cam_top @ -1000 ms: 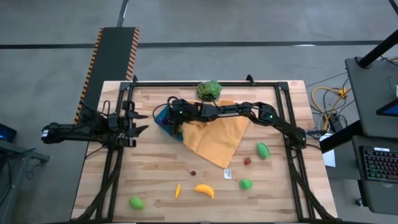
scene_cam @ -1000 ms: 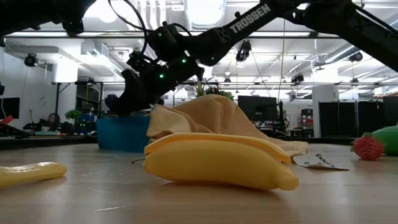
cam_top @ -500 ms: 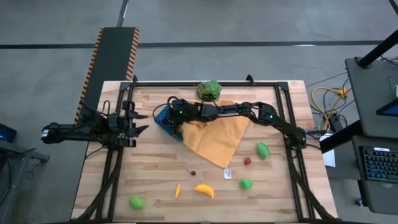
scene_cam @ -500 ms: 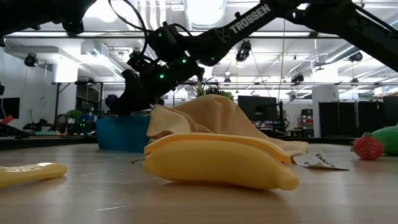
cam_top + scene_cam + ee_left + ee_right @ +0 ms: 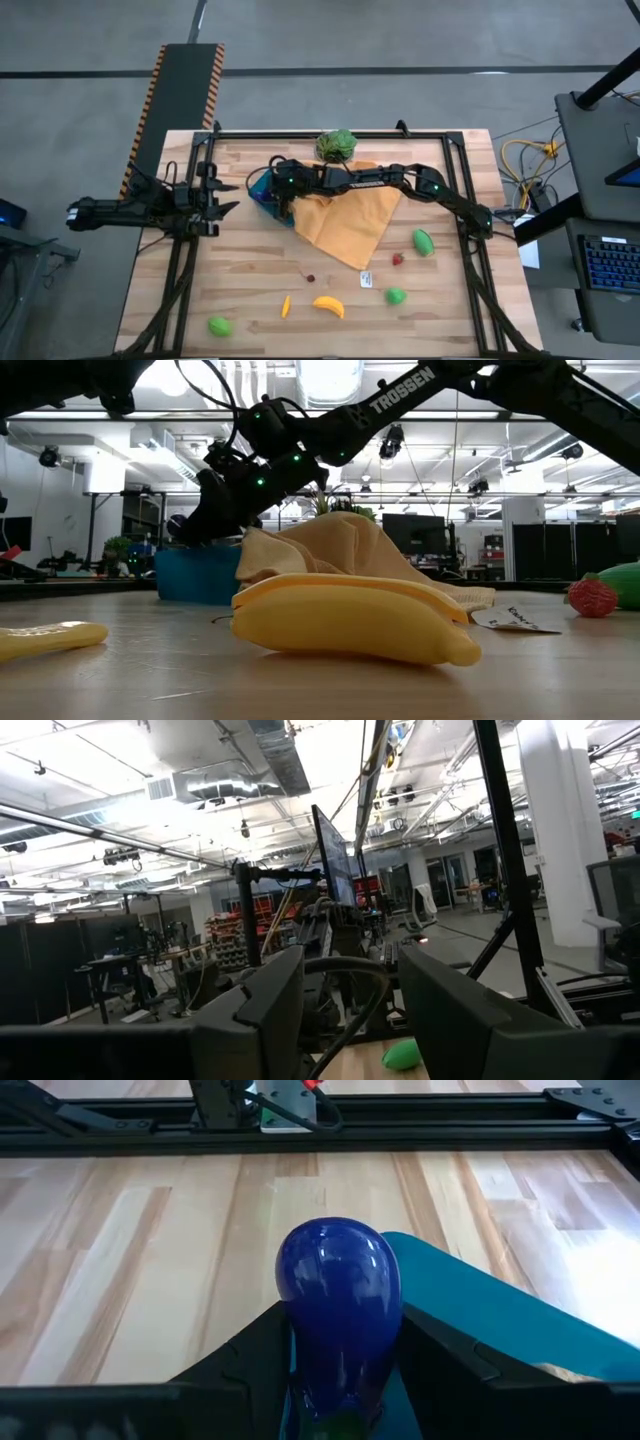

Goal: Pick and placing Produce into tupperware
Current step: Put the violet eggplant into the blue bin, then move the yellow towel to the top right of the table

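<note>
My right gripper point(image 5: 340, 1322) reaches across the table to the blue-teal tupperware point(image 5: 258, 190) at the far left-centre. It is shut on a purple produce piece point(image 5: 338, 1285), which hangs just over the container's rim point(image 5: 195, 575). My left gripper point(image 5: 226, 198) waits open at the table's left edge, holding nothing. Near the front lie a yellow banana point(image 5: 328, 306), a small orange-yellow piece point(image 5: 286, 306) and a green piece point(image 5: 219, 325). Two more green pieces point(image 5: 397, 296) point(image 5: 423, 241) and a red one point(image 5: 398, 259) lie on the right. My right gripper pinches the purple piece by its two sides point(image 5: 300, 1342) between its two fingers. The fingers slant down from the table's right side. The rounded end point(image 5: 338, 1255) sticks out past the fingertips, clear of the table and above the tupperware.
An orange-yellow cloth point(image 5: 348, 222) lies bunched beside the tupperware, under my right arm. A leafy plant point(image 5: 338, 145) stands at the far edge. A white tag point(image 5: 366, 278) and a tiny brown piece point(image 5: 310, 278) lie on the wood at mid-table.
</note>
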`<action>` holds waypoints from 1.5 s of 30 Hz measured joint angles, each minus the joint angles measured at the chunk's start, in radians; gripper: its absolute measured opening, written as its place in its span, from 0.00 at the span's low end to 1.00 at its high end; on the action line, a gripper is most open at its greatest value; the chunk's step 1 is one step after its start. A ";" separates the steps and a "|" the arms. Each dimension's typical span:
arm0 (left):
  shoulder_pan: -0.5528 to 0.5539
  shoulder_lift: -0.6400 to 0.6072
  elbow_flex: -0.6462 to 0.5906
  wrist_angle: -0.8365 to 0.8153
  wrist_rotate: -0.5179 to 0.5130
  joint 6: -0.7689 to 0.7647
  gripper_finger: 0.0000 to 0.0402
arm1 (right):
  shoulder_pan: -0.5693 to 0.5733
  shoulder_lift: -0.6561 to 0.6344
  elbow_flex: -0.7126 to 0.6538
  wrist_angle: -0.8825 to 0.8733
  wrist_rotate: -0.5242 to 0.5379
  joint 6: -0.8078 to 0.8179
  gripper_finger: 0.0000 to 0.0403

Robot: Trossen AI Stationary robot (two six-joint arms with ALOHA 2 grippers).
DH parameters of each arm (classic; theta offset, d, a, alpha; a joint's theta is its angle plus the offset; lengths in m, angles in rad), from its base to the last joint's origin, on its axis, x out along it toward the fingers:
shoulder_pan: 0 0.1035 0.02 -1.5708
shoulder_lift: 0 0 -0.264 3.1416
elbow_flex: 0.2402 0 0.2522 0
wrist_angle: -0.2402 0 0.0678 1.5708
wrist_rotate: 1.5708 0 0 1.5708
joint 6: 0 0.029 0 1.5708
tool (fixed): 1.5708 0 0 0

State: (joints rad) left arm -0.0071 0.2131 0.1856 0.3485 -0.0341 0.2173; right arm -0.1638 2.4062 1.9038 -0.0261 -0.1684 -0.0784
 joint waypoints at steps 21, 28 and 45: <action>0.000 0.000 0.000 0.000 0.000 0.000 0.38 | 0.003 0.000 0.000 0.009 0.001 -0.001 0.49; 0.000 0.000 0.000 0.000 0.000 0.000 0.38 | 0.003 -0.012 0.000 0.019 0.004 -0.008 0.49; 0.000 0.000 0.000 0.000 0.001 0.000 0.38 | 0.002 -0.264 -0.002 -0.303 0.005 -0.107 0.48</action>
State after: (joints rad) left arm -0.0071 0.2131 0.1856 0.3485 -0.0336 0.2169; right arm -0.1615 2.1426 1.9013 -0.3288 -0.1636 -0.1850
